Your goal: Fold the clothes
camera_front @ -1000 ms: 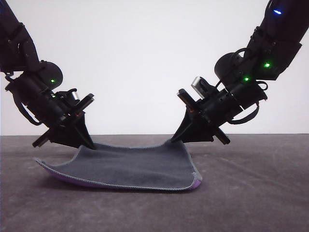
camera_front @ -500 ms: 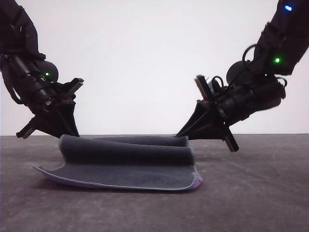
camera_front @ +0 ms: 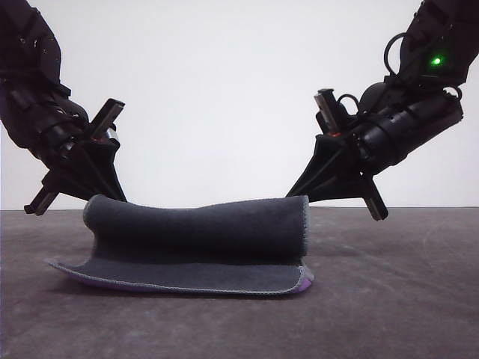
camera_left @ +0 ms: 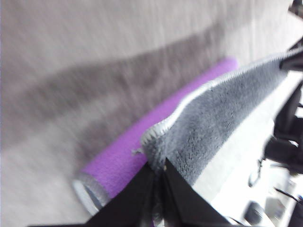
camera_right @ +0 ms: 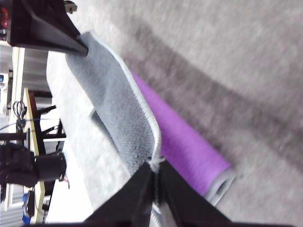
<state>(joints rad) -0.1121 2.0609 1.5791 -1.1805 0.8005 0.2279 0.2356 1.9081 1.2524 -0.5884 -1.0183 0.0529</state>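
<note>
Grey tabletop carries the cloth, its far edge raised and curled forward; left fingers and right fingers each pinch a raised corner.

The cloth is a soft, matt fabric with a short fuzzy nap, dark grey on the face turned up. Its other face, a sliver at the 5 o'clock corner in the front view, is bright purple and plush, finer in the left wrist view. A pale grey stitched edging runs along its rim, slightly frayed at the pinched corner. The table is a dull grey, faintly mottled and grainy, without shine. The left gripper and right gripper look like hard black plastic or metal, matt, with flat smooth faces. The backdrop at 12 o'clock is plain matt white.
</note>
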